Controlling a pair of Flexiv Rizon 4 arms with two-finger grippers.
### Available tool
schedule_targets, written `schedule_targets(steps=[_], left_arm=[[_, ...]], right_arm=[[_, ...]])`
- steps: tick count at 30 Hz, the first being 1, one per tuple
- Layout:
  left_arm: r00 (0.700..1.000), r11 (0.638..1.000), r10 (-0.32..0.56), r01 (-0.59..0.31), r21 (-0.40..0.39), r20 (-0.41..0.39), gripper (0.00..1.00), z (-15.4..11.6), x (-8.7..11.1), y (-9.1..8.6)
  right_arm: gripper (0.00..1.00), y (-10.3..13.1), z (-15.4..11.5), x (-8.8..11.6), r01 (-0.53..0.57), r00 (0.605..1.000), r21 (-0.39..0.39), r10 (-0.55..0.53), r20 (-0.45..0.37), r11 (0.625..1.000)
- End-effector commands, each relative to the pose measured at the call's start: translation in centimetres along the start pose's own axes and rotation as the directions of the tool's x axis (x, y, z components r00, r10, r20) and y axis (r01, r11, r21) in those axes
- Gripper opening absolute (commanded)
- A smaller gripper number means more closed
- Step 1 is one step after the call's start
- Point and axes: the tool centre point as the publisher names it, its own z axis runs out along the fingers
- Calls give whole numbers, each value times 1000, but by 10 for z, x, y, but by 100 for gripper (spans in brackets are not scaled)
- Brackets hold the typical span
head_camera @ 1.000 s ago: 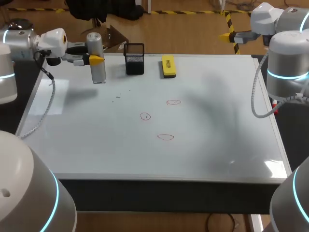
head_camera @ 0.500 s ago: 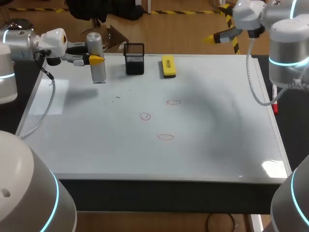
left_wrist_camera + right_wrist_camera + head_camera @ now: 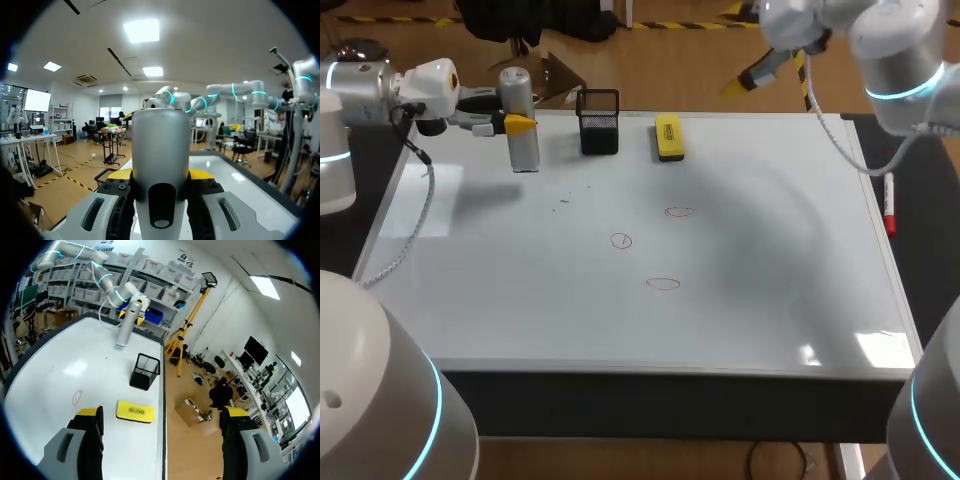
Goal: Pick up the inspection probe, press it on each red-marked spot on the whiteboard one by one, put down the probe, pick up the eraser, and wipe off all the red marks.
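Observation:
My left gripper (image 3: 513, 122) is shut on the grey cylindrical probe (image 3: 522, 130), which stands upright over the whiteboard's (image 3: 770, 280) far left corner. I cannot tell whether its lower end touches the board. In the left wrist view the probe (image 3: 160, 145) fills the space between the yellow tips of that gripper (image 3: 161, 176). Three red marks (image 3: 679, 212) (image 3: 621, 241) (image 3: 662, 284) lie mid-board. The yellow eraser (image 3: 668, 137) lies at the back edge. My right gripper (image 3: 745, 78) hangs open, high behind that edge; in its own view the eraser is ahead, left of the middle (image 3: 135, 411).
A black mesh holder (image 3: 599, 122) stands between the probe and the eraser, and shows ahead of the right gripper as the holder (image 3: 145, 371). A red pen (image 3: 889, 215) lies off the board's right edge.
The right arm has swung left and back, from the far right corner to behind the eraser's area. The left arm and the probe have not moved.

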Motion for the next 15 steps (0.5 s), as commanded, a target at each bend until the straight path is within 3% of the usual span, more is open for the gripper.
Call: schedule_targets(steps=[1,10,15], left_arm=[[1000,1000,2,-2,0,1,0,0,1,-1],[1000,1000,2,-2,0,1,0,0,1,-1],[1000,1000,2,-2,0,1,0,0,1,-1]], right_arm=[[100,3,11,-3,332,859,121,-247,-449,935],[100,-1,30,2,594,668,123,-403,-626,795],[100,-7,39,10,678,549,63,-448,-705,732]])
